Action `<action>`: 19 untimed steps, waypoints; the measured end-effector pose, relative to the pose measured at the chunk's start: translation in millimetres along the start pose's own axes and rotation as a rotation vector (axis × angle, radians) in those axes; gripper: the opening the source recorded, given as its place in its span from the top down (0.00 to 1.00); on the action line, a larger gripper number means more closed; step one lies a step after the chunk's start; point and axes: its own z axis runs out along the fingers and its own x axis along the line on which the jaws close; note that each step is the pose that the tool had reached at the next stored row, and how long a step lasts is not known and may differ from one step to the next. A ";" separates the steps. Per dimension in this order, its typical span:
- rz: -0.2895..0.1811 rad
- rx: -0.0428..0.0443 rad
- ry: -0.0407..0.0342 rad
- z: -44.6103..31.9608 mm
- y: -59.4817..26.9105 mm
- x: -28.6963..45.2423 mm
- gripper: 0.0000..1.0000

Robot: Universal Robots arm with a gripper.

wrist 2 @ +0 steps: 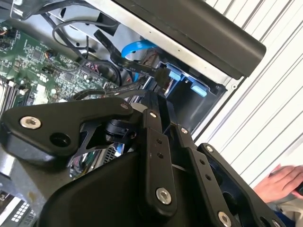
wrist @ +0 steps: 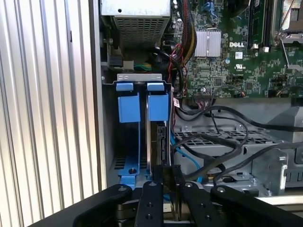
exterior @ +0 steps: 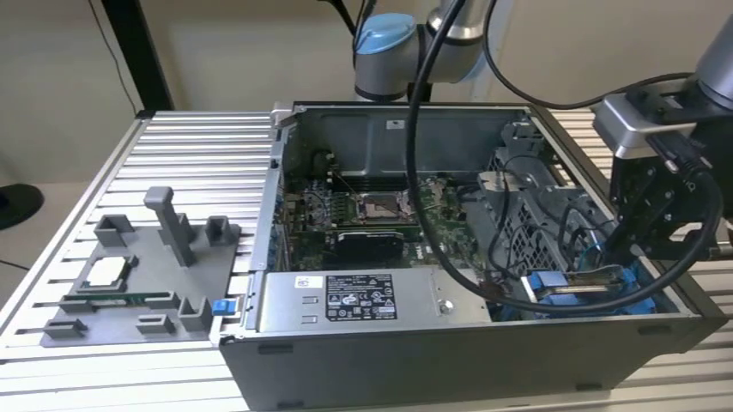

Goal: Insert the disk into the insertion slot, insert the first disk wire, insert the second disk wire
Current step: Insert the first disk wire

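The disk (wrist: pixel 159 142) stands on edge in the insertion slot (wrist: pixel 129 106), beside the bay's blue latch tabs. In the first wrist view my gripper (wrist: pixel 164 171) sits right over the disk's near edge, with its fingers (wrist: pixel 153 176) close together just off it. In the exterior view the gripper (exterior: pixel 627 257) hangs over the case's front right corner, above the blue carrier (exterior: pixel 564 290). A blue wire (wrist: pixel 183 153) and black wires (wrist: pixel 215 142) lie loose beside the bay. The second wrist view shows the gripper (wrist 2: pixel 156 97) pointing at the blue tabs (wrist 2: pixel 176 74).
The open computer case (exterior: pixel 458 343) lies on a ribbed metal table (exterior: pixel 195 146). A silver power-supply box (exterior: pixel 355 300) and the motherboard (exterior: pixel 366 210) flank the bay, and a grey perforated cage (wrist: pixel 222 137) stands close by. A grey fixture tray (exterior: pixel 126 292) lies at the exterior view's left. A person's hand (wrist 2: pixel 284 182) rests near the table.
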 end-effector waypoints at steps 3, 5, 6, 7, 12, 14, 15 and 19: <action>0.000 -0.0001 -0.0011 4.8 0.3 0.4 1.00; 0.000 -0.0001 -0.0017 8.1 0.5 0.6 1.00; 0.000 -0.0002 -0.0028 9.6 0.6 0.8 1.00; 0.000 -0.0003 -0.0043 10.8 0.7 0.8 1.00; -0.003 0.0007 -0.0080 15.2 1.1 -0.3 1.00; -0.005 0.0013 -0.0082 16.7 1.2 -0.2 1.00; -0.005 0.0014 -0.0083 17.4 1.2 -0.2 1.00; -0.005 0.0013 -0.0092 20.9 1.2 0.2 1.00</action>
